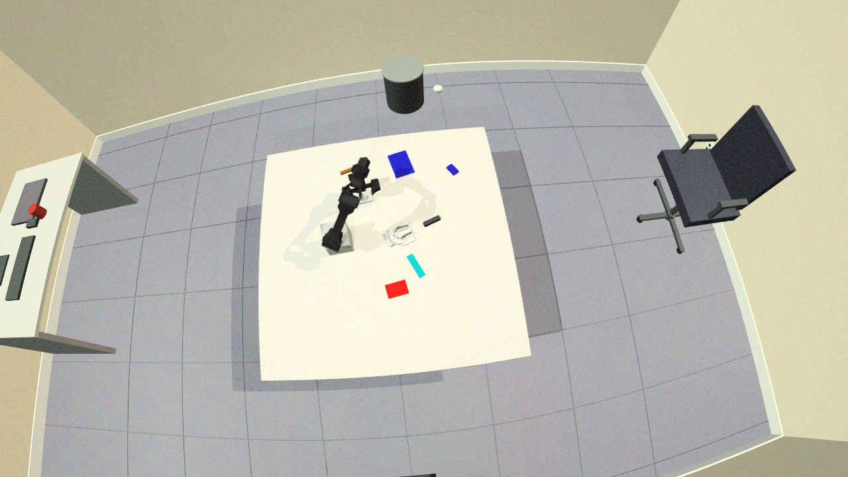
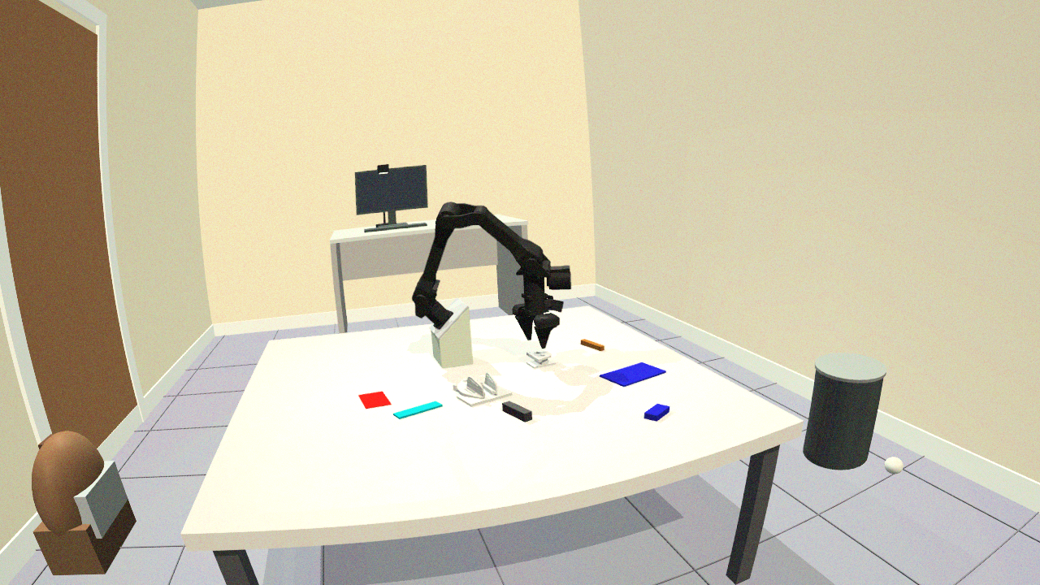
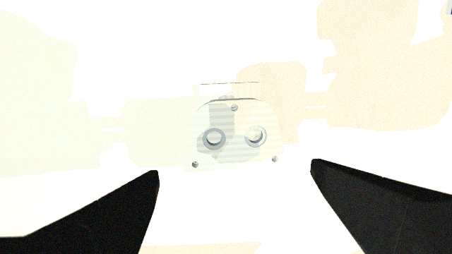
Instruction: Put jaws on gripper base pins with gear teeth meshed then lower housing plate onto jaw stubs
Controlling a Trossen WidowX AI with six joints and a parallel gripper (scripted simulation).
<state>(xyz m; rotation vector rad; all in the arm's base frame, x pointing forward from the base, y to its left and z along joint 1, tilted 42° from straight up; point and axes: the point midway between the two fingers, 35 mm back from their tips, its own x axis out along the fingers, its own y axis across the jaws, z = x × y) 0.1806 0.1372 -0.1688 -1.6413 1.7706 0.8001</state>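
Observation:
The pale housing plate [image 3: 240, 152] [image 2: 538, 354] [image 1: 366, 199] lies raised a little above the table, with two large round holes and three small ones facing up. My gripper [image 3: 236, 171] [image 2: 536, 343] is open and empty, its fingers pointing down above the plate. In the wrist view the plate shows beyond and between the fingertips. The white gripper base [image 2: 485, 400] lies flat nearer to the exterior view. Two pale jaws, one [image 2: 474, 385] beside the other [image 2: 491, 383], are on the base. Their pins and gear teeth are too small to make out.
On the table [image 1: 332, 332] [image 2: 407, 480] lie a black block [image 1: 431, 220] [image 2: 517, 410], a cyan strip [image 1: 415, 265] [image 2: 418, 409], a red sheet [image 1: 396, 289] [image 2: 374, 399], a blue sheet [image 1: 401, 164] [image 2: 632, 374], a small blue block [image 1: 452, 169] [image 2: 656, 411] and an orange bar [image 2: 591, 344].

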